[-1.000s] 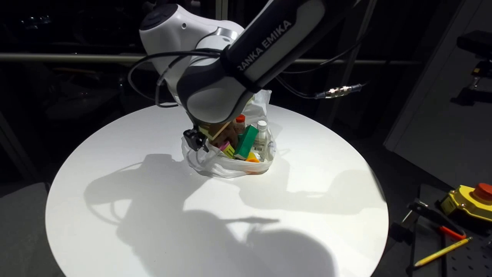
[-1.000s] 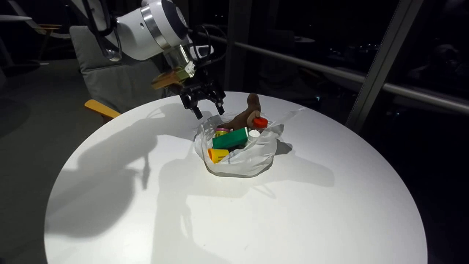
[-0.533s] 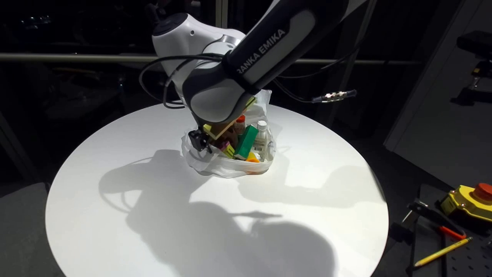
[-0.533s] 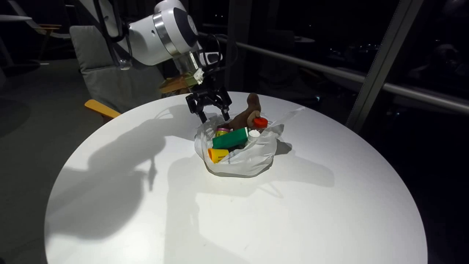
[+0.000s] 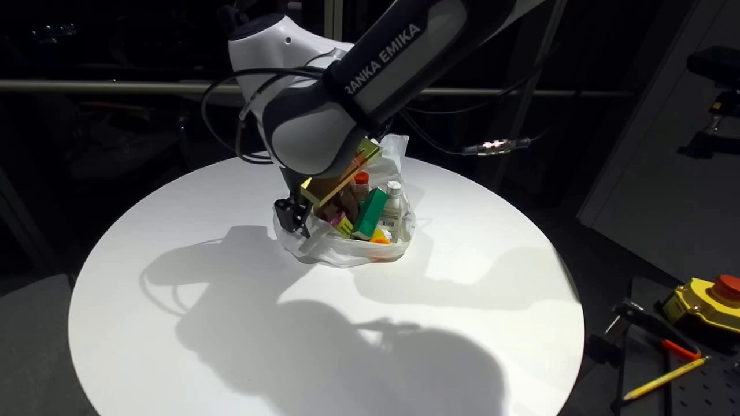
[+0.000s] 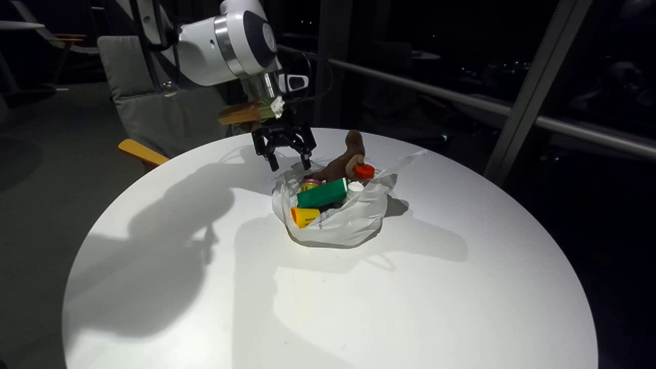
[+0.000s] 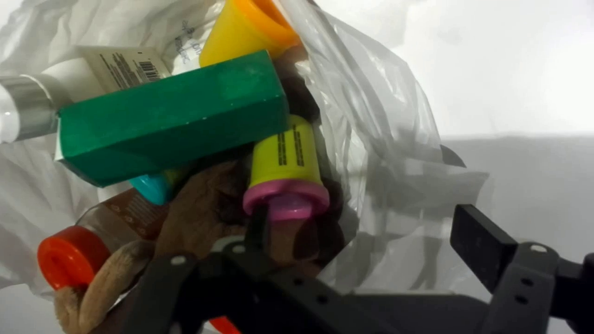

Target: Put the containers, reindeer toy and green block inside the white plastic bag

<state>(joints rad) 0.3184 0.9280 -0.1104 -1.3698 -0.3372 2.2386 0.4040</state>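
Note:
The wrinkled white plastic bag (image 6: 348, 225) lies gaping on the table, its contents showing. Across the top rests the green block (image 7: 176, 118). Several containers are around it: a white-capped bottle (image 7: 106, 69), a red-capped bottle (image 7: 72, 257), a yellow-orange pot (image 7: 241, 32) and a yellow pot with pink lid (image 7: 287, 157). The brown reindeer toy (image 6: 344, 163) leans inside, its upper part above the rim. My gripper (image 7: 369, 227) is open over the bag's edge, one finger near the pink lid in the wrist view, the other over bag film and table. It holds nothing.
The round white table (image 5: 324, 370) carries the bag near its far edge in an exterior view. A grey chair (image 6: 154, 92) stands behind the arm. A side stand with a yellow-and-red stop button (image 5: 708, 300) and a pencil (image 5: 665, 378) is beside the table.
My gripper came down toward the bag, then drew slightly back from it and tilted more upright. The jaws stayed open, and the bag with its contents has not moved.

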